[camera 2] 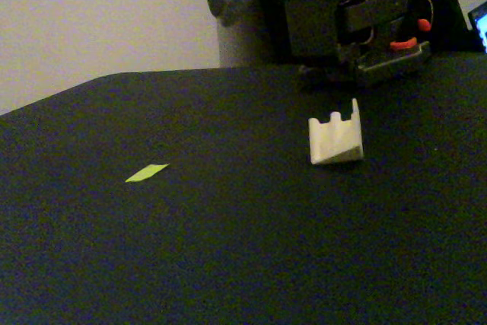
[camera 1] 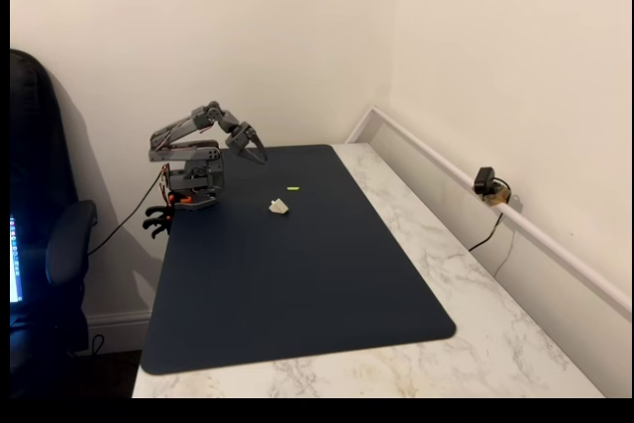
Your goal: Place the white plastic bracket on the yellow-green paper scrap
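Looking across the dark mat (camera 1: 297, 274), I see the white plastic bracket (camera 1: 279, 207) resting on it, apart from the yellow-green paper scrap (camera 1: 293, 187). My gripper (camera 1: 256, 154) hangs above the mat's far edge, holding nothing; I cannot tell whether its fingers are apart.

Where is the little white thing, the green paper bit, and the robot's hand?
white plastic bracket (camera 2: 335, 142): a fixed view, on its sloped front face.
yellow-green paper scrap (camera 2: 147, 173): a fixed view, middle of the sliver.
hand (camera 1: 257, 154): a fixed view, between its fingertips, above the mat's far edge.
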Available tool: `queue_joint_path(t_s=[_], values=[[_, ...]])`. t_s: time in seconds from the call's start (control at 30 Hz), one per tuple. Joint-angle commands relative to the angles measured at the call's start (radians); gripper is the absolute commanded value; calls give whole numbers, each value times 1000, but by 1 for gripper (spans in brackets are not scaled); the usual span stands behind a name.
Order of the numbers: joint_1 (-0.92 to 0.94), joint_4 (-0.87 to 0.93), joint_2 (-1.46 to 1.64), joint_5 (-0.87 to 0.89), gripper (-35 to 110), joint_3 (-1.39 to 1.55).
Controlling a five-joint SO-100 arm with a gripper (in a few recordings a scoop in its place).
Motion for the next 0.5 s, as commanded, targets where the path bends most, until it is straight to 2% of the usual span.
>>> queue_joint_path(t_s=[0.0,0.1,0.27,0.47], values=[[-38,6,-169,34,2,-236],[-44,6,-333,-6,1,-373],[-41,114,-652,-48,1,-681],[-109,210,-738,87,0,-815]])
